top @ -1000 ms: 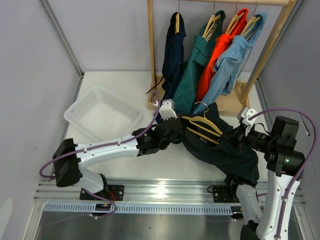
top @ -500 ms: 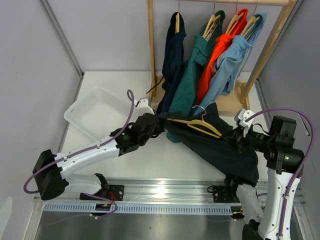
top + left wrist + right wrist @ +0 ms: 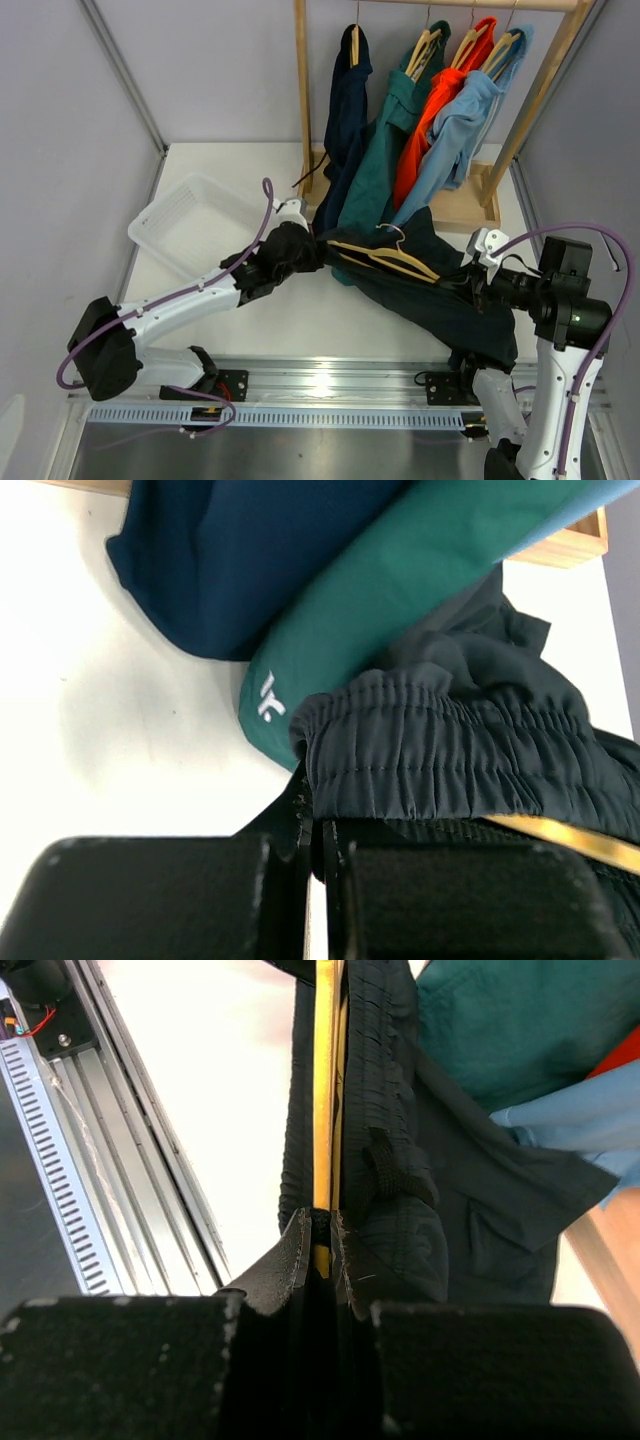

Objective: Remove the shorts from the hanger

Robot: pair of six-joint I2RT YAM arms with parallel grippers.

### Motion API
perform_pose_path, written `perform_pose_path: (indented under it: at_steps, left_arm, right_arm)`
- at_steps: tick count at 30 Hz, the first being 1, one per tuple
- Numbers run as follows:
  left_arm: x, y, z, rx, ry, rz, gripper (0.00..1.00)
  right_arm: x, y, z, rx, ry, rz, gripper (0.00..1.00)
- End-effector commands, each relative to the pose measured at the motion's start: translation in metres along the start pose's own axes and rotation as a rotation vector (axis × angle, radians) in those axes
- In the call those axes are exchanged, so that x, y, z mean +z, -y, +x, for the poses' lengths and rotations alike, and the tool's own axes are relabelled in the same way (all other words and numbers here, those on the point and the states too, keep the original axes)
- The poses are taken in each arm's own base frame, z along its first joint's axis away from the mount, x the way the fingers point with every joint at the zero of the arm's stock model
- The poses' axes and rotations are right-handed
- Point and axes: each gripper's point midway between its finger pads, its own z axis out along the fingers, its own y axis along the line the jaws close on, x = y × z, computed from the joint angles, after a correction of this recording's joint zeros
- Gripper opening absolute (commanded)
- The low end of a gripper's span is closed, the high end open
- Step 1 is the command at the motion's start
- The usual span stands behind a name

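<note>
The very dark shorts (image 3: pixel 440 300) hang stretched between my two grippers above the table. The pale wooden hanger (image 3: pixel 385 258) with its silver hook lies along their upper edge. My left gripper (image 3: pixel 300 243) is shut on the elastic waistband (image 3: pixel 450 755) at the left end. My right gripper (image 3: pixel 478 280) is shut on the hanger's wooden bar (image 3: pixel 325 1110), with the shorts' fabric (image 3: pixel 440 1210) bunched beside it. The hanger's bar shows as a yellow strip in the left wrist view (image 3: pixel 570 838).
A white basket (image 3: pixel 205 228) stands at the left of the table. Behind is a wooden rack (image 3: pixel 303 100) with a dark navy garment (image 3: pixel 347 100), a teal one (image 3: pixel 385 150), an orange one (image 3: pixel 430 120) and a light blue one (image 3: pixel 465 120). Their hems hang close to the shorts.
My left gripper has pulled the waistband leftwards and a little back, stretching the shorts out along the hanger. The right gripper has stayed almost in place.
</note>
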Motion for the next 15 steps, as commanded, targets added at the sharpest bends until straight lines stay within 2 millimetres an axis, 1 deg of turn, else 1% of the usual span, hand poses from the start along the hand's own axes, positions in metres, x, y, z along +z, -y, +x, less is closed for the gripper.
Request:
perform_pose_path:
  at_steps: [1,2,3,5,7,8,9,10,11,12,13,14,15]
  left_arm:
    - [0.005,-0.065,-0.013,0.041,0.023,-0.202,0.0]
    - [0.005,-0.074,-0.02,0.018,0.035,-0.215,0.0]
    - [0.001,-0.076,-0.021,0.011,0.038,-0.191,0.0]
    - [-0.003,-0.082,-0.027,-0.001,0.057,-0.183,0.0]
    - [-0.008,-0.085,-0.031,0.001,0.059,-0.179,0.0]
    - [-0.008,-0.093,-0.033,-0.011,0.057,-0.196,0.0]
    - [-0.008,-0.096,-0.033,-0.014,0.047,-0.194,0.0]
    - [-0.007,-0.098,-0.026,-0.022,0.016,-0.171,0.0]
    - [-0.007,-0.098,-0.029,-0.027,0.018,-0.151,0.0]
    - [-0.007,-0.095,-0.028,-0.011,0.015,-0.12,0.0]
    - [-0.009,-0.085,-0.035,-0.006,0.048,-0.061,0.0]
    - [-0.012,-0.07,-0.028,0.01,0.025,0.034,0.0]
    - [-0.015,-0.06,-0.029,0.036,0.03,0.099,0.0]
  right_arm:
    - [-0.008,-0.016,-0.028,-0.11,0.076,-0.029,0.0]
    - [-0.008,-0.015,-0.028,-0.114,0.07,-0.02,0.0]
    - [-0.009,-0.014,-0.029,-0.119,0.067,-0.016,0.0]
    - [-0.009,-0.015,-0.029,-0.119,0.067,-0.016,0.0]
    - [-0.009,-0.02,-0.033,-0.119,0.087,-0.033,0.0]
    - [-0.01,-0.02,-0.036,-0.121,0.097,-0.035,0.0]
    - [-0.01,-0.022,-0.039,-0.105,0.107,-0.04,0.0]
    - [-0.011,-0.023,-0.045,-0.109,0.121,-0.045,0.0]
    - [-0.011,-0.02,-0.049,-0.12,0.131,-0.039,0.0]
    - [-0.011,-0.02,-0.052,-0.096,0.137,-0.036,0.0]
    - [-0.011,-0.018,-0.053,-0.091,0.136,-0.028,0.0]
    - [-0.011,-0.011,-0.056,-0.107,0.143,-0.013,0.0]
    - [-0.01,-0.009,-0.056,-0.066,0.144,-0.007,0.0]
